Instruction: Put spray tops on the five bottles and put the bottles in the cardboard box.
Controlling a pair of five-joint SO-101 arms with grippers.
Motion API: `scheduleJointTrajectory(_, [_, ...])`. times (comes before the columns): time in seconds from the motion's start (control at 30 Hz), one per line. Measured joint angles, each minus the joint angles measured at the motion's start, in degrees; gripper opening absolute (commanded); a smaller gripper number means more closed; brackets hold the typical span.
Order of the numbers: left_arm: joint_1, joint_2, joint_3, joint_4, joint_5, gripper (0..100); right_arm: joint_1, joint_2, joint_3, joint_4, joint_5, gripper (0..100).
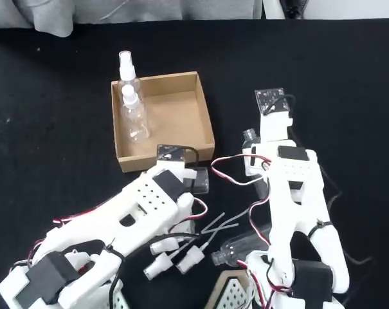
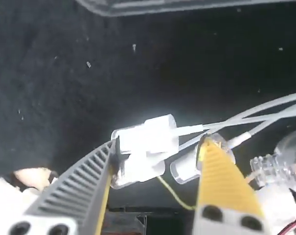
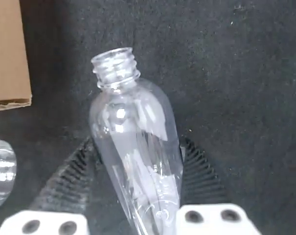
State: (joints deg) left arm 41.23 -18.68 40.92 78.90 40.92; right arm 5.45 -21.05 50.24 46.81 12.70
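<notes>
The black worktop (image 1: 348, 64) carries two white arms side by side: the left arm (image 1: 136, 206) slants in from the near left corner and the right arm (image 1: 297, 193) stands just beside it. Beyond them sits the open box (image 1: 181, 116), with two capped bottles (image 1: 135, 116) upright against its left wall. From above, the right arm hides most of what it holds; its own wrist view shows the right claw (image 3: 138, 144) clenched on a bare bottle (image 3: 133, 161), one ribbed finger on each side of the clear body, the threaded neck open and pointing away from the camera, with a corner of the box near it. A lying bottle (image 1: 242, 246) rests on its side near the foot of the right arm, neck toward the left arm and uncapped. Just beside that neck lie three loose tops (image 1: 191, 257), their thin tubes (image 1: 213, 225) fanning toward the right arm. The high view hides the left claw (image 2: 158, 147) under its arm (the wrist view settles it): it is released, its fingers spread to either side of the tops, one fingertip (image 2: 111, 152) touching a top, low over the worktop.
</notes>
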Motion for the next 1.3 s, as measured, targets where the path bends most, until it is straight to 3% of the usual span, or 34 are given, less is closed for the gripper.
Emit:
scheduleJointTrajectory(0.2, [2.9,0.0,0.3,0.0,-5.1,25,0.0,0.0,0.0,0.0,0.0,8.0])
scheduleJointTrajectory(0.57, [4.0,0.0,5.2,-0.6,-6.3,25,0.0,0.0,0.0,0.0,-0.1,8.0])
scheduleJointTrajectory(0.8, [-2.1,0.0,11.3,-7.2,-12.9,25,0.0,0.0,0.0,0.0,-0.1,8.0])
scheduleJointTrajectory(1.3, [-24.4,0.0,9.8,-1.2,-35.3,25,0.0,0.0,0.0,0.0,-0.1,8.0])
